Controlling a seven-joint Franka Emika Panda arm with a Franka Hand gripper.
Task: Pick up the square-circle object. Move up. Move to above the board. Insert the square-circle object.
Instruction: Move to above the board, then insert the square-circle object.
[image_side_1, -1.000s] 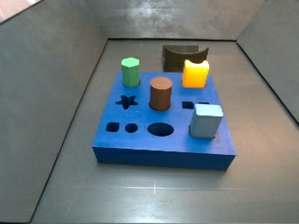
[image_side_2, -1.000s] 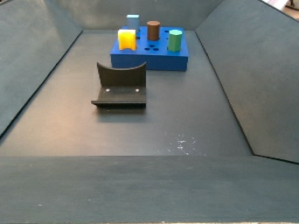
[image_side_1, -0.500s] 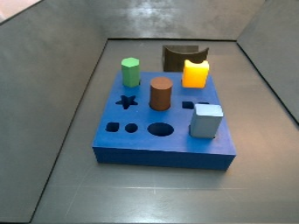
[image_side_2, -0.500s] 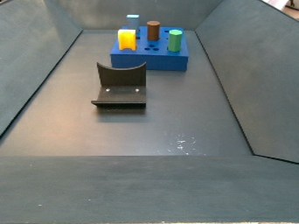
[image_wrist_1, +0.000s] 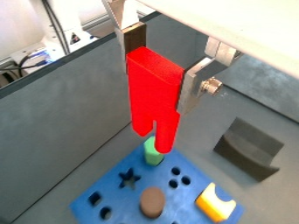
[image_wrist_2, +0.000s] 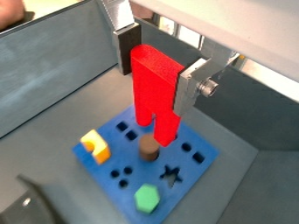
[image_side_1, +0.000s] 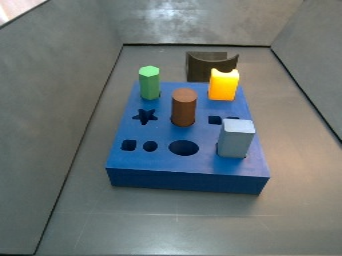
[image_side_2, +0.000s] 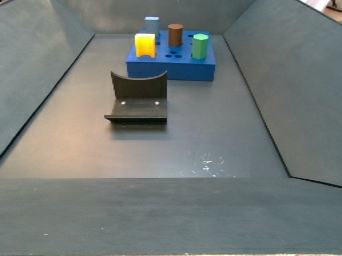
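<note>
Hanging high above the board (image_wrist_1: 117, 197), the square-circle object (image_wrist_1: 155, 96) is a tall, flat, bright red block that ends in two prong-like legs pointing down. The hand (image_wrist_1: 158, 66) has closed its silver fingers (image_wrist_1: 194, 80) on the block's upper part. In both wrist views the legs show over the board's holed blue face, near the brown cylinder (image_wrist_2: 149, 150) and green prism (image_wrist_2: 147, 199). Neither side view shows the hand.

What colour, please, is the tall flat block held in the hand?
Bright red; the tall flat block between the hand's fingers shows best in a wrist view.
</note>
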